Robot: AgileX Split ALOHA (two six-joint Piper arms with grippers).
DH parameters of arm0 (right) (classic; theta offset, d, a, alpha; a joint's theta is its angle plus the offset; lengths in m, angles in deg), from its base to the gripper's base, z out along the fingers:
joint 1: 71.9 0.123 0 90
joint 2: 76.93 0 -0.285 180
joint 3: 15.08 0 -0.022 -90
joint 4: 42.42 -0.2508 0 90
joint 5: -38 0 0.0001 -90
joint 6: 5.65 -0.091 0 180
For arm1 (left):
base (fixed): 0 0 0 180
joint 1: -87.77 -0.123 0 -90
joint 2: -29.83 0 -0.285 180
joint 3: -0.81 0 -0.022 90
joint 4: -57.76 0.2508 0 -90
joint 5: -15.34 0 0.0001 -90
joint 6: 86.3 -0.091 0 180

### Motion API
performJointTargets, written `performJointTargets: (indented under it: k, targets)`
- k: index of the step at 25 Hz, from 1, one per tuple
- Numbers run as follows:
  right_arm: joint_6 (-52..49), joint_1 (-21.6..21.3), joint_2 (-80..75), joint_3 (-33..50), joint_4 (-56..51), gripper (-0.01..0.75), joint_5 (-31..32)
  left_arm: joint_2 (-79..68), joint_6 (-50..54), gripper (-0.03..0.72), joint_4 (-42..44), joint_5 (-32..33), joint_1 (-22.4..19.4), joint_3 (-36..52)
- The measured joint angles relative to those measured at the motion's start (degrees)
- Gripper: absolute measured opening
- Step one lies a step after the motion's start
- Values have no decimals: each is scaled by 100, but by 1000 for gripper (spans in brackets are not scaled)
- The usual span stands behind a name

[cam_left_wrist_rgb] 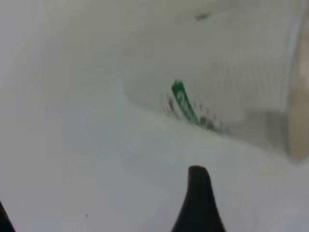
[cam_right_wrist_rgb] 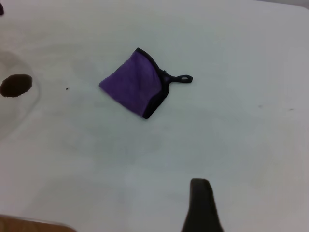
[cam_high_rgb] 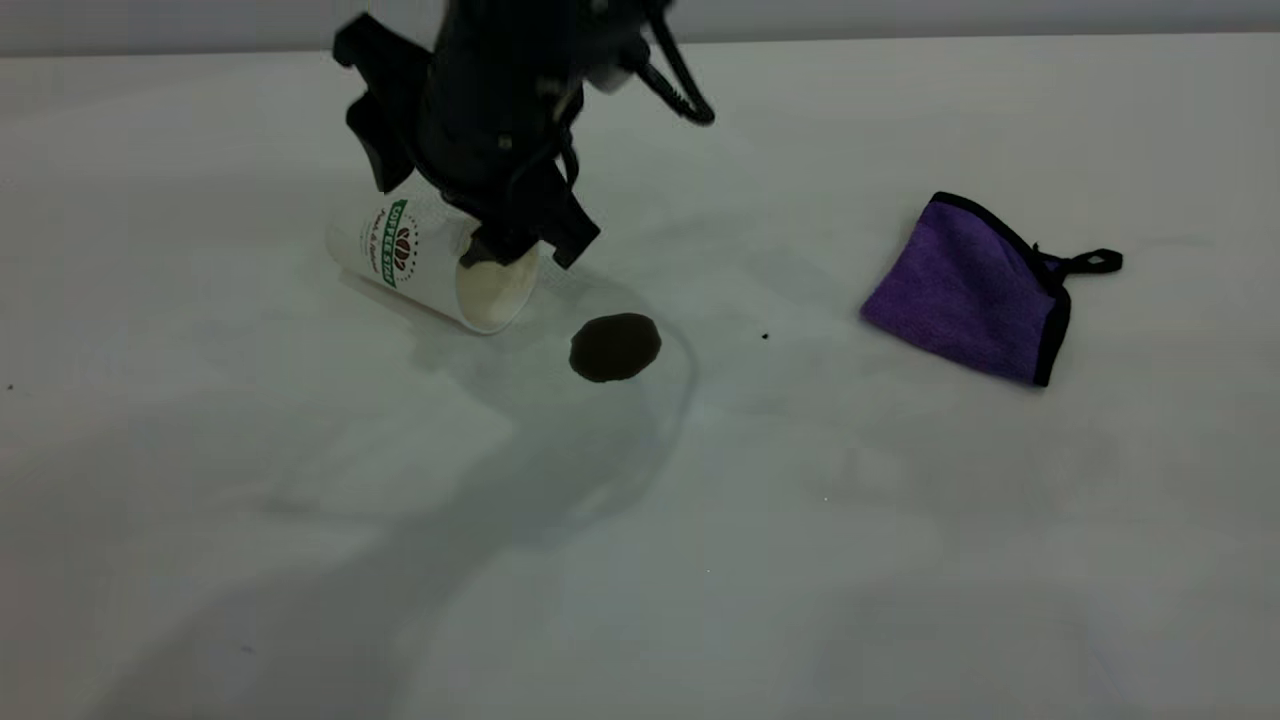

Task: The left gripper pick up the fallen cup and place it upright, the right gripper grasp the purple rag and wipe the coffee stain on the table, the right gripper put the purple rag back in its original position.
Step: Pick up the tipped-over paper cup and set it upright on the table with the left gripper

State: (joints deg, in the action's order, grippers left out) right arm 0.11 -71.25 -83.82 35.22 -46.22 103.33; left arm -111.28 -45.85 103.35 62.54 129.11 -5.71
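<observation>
White textured paper cup (cam_high_rgb: 430,262) with a green band logo and brown coffee-bean emblem, lying on its side on the large plain white matte tabletop (cam_high_rgb: 640,560), left of centre toward the far edge; its cream-lined mouth faces right and toward the near side. The left gripper (cam_high_rgb: 470,200), a black claw with two short dark fingers, is over the cup from above: one finger shows at the cup's far left side, the other at the rim by the mouth, the jaws spread wide across the cup. Whether the fingers press the cup wall cannot be told. In the left wrist view the cup (cam_left_wrist_rgb: 227,77) fills the upper part and one dark fingertip (cam_left_wrist_rgb: 198,193) shows against bare table.

Small roundish dark brown glossy coffee stain (cam_high_rgb: 615,347) just right of and nearer than the cup's mouth, apart from it. A tiny black speck (cam_high_rgb: 765,336) lies farther right.

Small folded purple microfibre rag (cam_high_rgb: 965,290) with black edging and a corner loop rests well to the right, untouched. In the right wrist view the rag (cam_right_wrist_rgb: 136,83) lies well apart from one dark finger (cam_right_wrist_rgb: 200,203) of the right gripper; that claw's state cannot be told.
</observation>
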Motion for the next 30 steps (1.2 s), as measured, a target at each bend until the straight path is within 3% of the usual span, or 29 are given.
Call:
performJointTargets:
  k: [10,15,19,23,24,30]
  targets:
    - [0,0,0,0,0,589,0,-579,892,620,1500,-298,0,-21]
    - [0,0,0,0,0,589,0,-836,1254,562,2127,-319,0,-21]
    - [0,0,0,0,0,589,0,-898,1277,396,2415,-177,-23,-21]
    - [0,0,0,0,0,589,0,-898,1078,87,2635,169,-48,-174]
    - [0,0,0,0,0,589,0,-879,919,44,2594,257,-53,-259]
    - [0,0,0,0,0,589,0,-133,-526,15,1087,184,-250,-931]
